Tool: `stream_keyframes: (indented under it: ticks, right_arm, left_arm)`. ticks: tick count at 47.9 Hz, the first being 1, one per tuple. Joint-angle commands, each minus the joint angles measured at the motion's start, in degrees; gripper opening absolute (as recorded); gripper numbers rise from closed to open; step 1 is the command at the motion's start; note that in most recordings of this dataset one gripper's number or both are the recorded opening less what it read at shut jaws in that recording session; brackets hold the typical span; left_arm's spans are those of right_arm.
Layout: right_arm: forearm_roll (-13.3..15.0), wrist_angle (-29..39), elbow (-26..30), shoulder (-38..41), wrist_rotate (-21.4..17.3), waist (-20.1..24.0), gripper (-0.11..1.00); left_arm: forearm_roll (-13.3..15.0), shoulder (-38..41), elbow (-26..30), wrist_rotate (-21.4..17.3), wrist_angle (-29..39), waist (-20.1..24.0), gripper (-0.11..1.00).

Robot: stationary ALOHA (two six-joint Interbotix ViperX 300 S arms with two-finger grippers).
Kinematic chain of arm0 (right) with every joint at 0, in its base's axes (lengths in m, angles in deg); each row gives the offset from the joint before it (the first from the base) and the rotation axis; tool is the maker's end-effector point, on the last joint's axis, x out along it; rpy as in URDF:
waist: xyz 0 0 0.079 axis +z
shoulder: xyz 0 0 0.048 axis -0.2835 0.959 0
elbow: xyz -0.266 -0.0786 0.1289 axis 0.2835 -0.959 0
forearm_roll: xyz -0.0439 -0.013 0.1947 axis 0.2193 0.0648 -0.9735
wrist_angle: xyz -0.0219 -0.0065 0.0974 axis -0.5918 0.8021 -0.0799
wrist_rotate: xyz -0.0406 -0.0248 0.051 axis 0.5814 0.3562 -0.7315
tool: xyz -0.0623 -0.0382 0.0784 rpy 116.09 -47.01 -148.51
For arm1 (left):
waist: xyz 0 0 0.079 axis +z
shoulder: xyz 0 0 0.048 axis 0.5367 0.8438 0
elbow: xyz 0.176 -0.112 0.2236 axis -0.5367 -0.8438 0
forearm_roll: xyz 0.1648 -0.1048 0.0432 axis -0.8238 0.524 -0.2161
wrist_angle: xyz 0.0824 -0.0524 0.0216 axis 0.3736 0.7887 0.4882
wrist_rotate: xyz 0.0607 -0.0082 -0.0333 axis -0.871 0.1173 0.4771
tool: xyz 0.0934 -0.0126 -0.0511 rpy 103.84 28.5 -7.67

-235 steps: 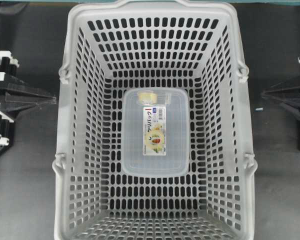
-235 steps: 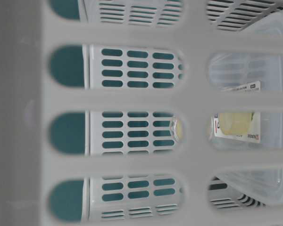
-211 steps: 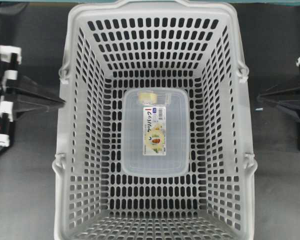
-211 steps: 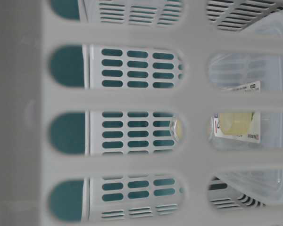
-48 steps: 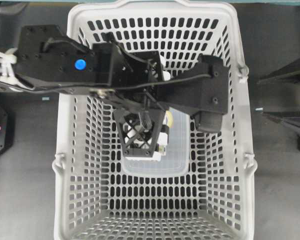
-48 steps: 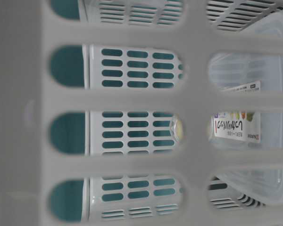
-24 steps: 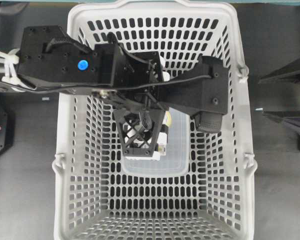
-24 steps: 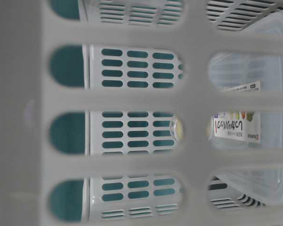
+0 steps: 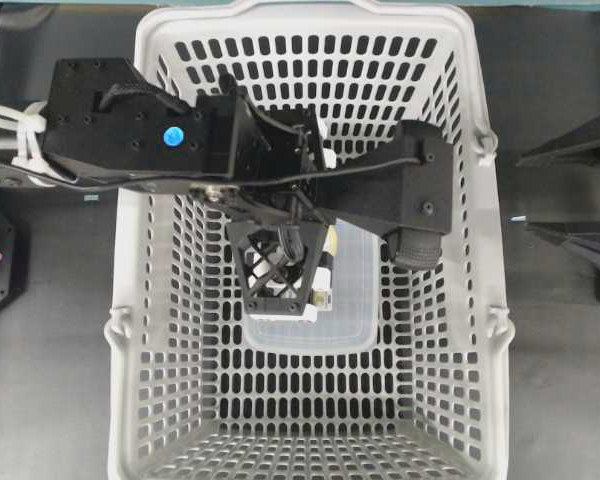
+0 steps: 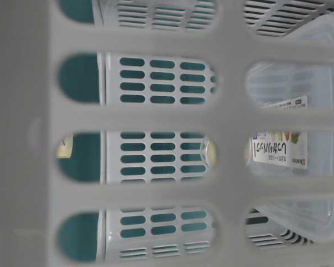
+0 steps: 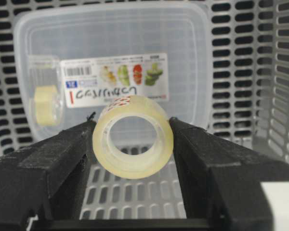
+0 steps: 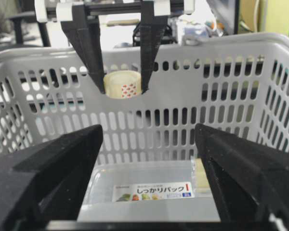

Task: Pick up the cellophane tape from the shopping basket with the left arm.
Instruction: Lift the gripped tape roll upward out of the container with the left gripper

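My left gripper, on the black arm with the blue dot, reaches down into the light grey shopping basket. It is shut on the cellophane tape, a pale yellowish roll pinched between both fingers. The roll hangs well above the basket floor, in front of the far wall in the right wrist view. In the overhead view the arm hides most of the roll. My right gripper is open and empty outside the basket's right side.
A large clear box with a white picture label lies on the basket floor below the gripper; it also shows in the right wrist view. A second wrapped roll sits at the box's end. Slotted walls surround the gripper.
Both arms stood outside the basket and a roll lay on the box label. Now the left arm is in the basket, holds the roll, and is about as high as before.
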Motion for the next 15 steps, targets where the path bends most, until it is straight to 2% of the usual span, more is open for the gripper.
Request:
stream_keyframes:
  ticks: [1,15]
  right_arm:
    - [-0.2,-0.7,0.6,0.4,0.0,0.1,0.75]
    - [-0.2,-0.7,0.5,0.4,0.0,0.1,0.75]
  left_arm:
    - [-0.2,-1.1,0.4,0.0,-0.3,0.0,0.50]
    - [-0.2,-1.0,-0.3,0.0,-0.2,0.0,0.50]
